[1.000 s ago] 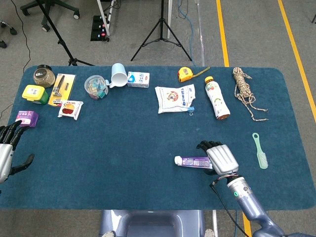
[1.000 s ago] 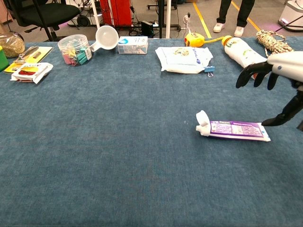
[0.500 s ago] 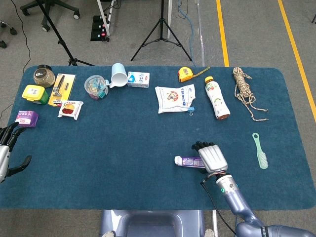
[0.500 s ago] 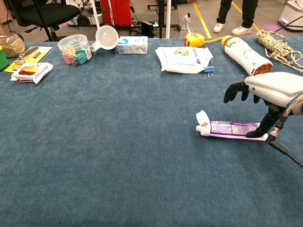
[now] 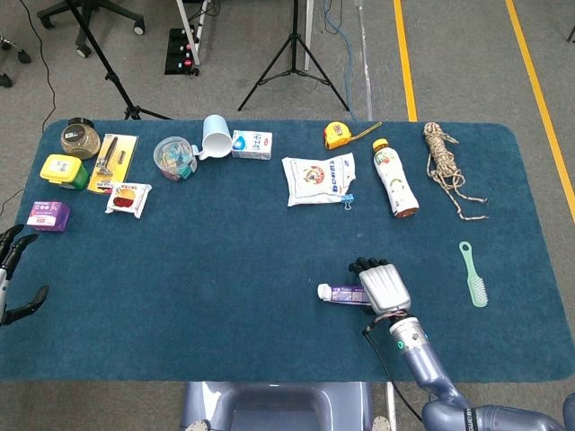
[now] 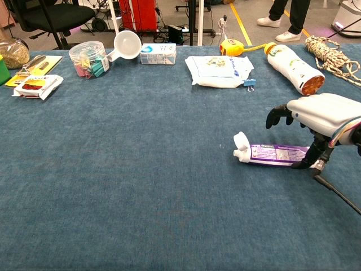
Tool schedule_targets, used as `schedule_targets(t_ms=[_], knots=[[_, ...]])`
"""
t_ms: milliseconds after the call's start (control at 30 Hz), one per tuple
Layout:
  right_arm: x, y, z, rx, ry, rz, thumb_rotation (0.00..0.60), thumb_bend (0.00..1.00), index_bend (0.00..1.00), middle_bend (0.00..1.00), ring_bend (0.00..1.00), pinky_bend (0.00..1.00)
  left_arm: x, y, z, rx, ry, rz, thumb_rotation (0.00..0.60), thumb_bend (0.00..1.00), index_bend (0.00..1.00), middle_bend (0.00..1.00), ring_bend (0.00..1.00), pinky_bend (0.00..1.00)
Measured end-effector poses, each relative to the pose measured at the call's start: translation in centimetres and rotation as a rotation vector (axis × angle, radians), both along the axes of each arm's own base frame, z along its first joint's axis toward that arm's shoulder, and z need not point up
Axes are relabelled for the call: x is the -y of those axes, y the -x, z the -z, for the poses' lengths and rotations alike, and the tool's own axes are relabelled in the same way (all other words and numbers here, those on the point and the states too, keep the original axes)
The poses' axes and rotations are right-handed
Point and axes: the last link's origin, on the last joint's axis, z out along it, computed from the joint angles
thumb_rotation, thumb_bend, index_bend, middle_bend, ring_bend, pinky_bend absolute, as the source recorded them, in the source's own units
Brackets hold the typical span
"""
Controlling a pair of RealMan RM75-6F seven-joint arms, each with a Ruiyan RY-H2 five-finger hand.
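Since a second ago the right robot hand (image 5: pixel 384 287) has come down toward the tabletop (image 5: pixel 225 269), still over the tail end of the toothpaste tube (image 5: pixel 342 293). In the chest view the same right robot hand (image 6: pixel 318 116) has dropped lower, its thumb planted at the tube's (image 6: pixel 273 153) crimped end and its fingers (image 6: pixel 277 116) arched above the tube without closing on it; the hand is spread wide and grips nothing. The left robot hand (image 5: pixel 13 269) is still at the left edge of the tabletop and shows only partly, fingers apart, holding nothing, just below the purple box (image 5: pixel 49 215).

The tube lies flat in the near right part of the tabletop, white cap pointing left, not far from the front edge. To its left and ahead of it stretches a wide bare run of blue cloth. The green brush (image 5: pixel 473 275) lies well to the right, near the right edge. Along the far side stand the drink bottle (image 5: pixel 394 179), the white pouch (image 5: pixel 318 179), the rope coil (image 5: pixel 445 162) and the tape measure (image 5: pixel 338 135), all well apart from the right hand.
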Motion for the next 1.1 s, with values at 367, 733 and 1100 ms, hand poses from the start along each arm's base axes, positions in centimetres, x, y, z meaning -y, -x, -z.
schedule_targets(t_ms=[367,733,1100], knots=[[0.9,1.2,0.1,-0.038,0.037,-0.024,0.600,0.14,0.27,0.25,0.28,0.32,0.3,-0.1,-0.2,0.000,-0.007,0.003,0.583,0.30,0.13,0.09,0.10,0.08],[1.4,0.3,0.4,-0.019,0.014,-0.044,0.600,0.14,0.37,0.25,0.28,0.31,0.5,0.1,-0.3,0.000,-0.012,-0.003,0.583,0.30,0.13,0.09,0.10,0.08],[1.1,-1.5,0.6,-0.017,-0.064,-0.045,0.600,0.14,0.40,0.25,0.28,0.30,0.7,0.4,-0.6,0.001,-0.019,-0.009,0.584,0.30,0.13,0.09,0.10,0.08]])
